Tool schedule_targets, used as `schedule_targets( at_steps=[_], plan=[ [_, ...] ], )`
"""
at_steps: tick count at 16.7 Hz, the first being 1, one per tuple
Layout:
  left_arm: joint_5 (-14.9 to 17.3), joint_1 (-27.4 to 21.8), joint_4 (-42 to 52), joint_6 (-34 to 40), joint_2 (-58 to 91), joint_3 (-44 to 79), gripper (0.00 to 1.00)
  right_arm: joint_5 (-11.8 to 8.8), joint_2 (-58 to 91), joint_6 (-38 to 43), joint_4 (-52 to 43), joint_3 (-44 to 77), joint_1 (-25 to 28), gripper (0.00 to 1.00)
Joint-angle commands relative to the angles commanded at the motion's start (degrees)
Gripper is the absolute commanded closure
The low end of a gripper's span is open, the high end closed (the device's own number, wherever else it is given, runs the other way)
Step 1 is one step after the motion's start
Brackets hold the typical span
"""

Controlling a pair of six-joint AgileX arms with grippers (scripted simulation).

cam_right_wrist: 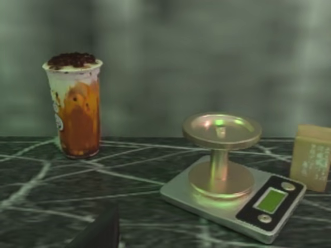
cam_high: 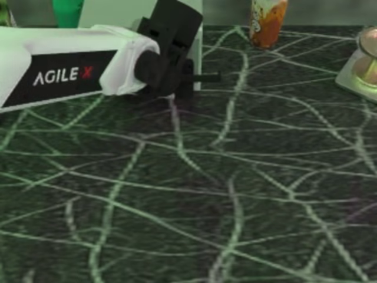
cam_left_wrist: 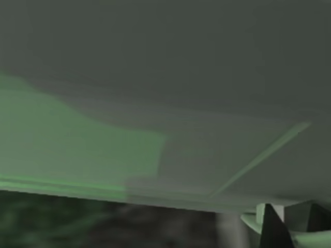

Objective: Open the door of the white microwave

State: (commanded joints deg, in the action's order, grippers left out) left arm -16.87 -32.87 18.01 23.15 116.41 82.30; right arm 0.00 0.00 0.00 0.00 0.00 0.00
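In the top view the left arm (cam_high: 65, 68) reaches in from the upper left of the frame, its white sleeve marked AGILE X, and ends in the black left gripper (cam_high: 197, 79) pressed close against the white microwave (cam_high: 118, 13), which sits at the top edge of the frame, mostly hidden behind the arm. Only a pale slice of the microwave's body shows there, and a thin dark finger pokes out to the right just past its front corner; whether the claw is wide, narrow or holding the door cannot be told. A green bottle (cam_high: 68, 12) stands at the upper left, just beside the microwave. The left wrist view is filled by a pale flat surface of the microwave, very close, with a dark strip of table (cam_high: 194, 200) below it and part of the gripper low on the right. The right gripper is out of sight in the top view. The right wrist view shows a cup of bubble tea (cam_right_wrist: 75, 106), a silver kitchen scale (cam_right_wrist: 232, 194) with a round pan, and a small tan box (cam_right_wrist: 312, 156) on the green-veined dark table.
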Motion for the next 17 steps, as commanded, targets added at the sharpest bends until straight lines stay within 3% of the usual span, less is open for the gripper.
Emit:
schedule_targets(
  at_steps=[17],
  plan=[
    [1.21,0.47,-1.26,-1.91,-1.38,-2.19,1.00,0.00,0.00,0.00,0.00,0.00,0.00,0.00]
  ],
)
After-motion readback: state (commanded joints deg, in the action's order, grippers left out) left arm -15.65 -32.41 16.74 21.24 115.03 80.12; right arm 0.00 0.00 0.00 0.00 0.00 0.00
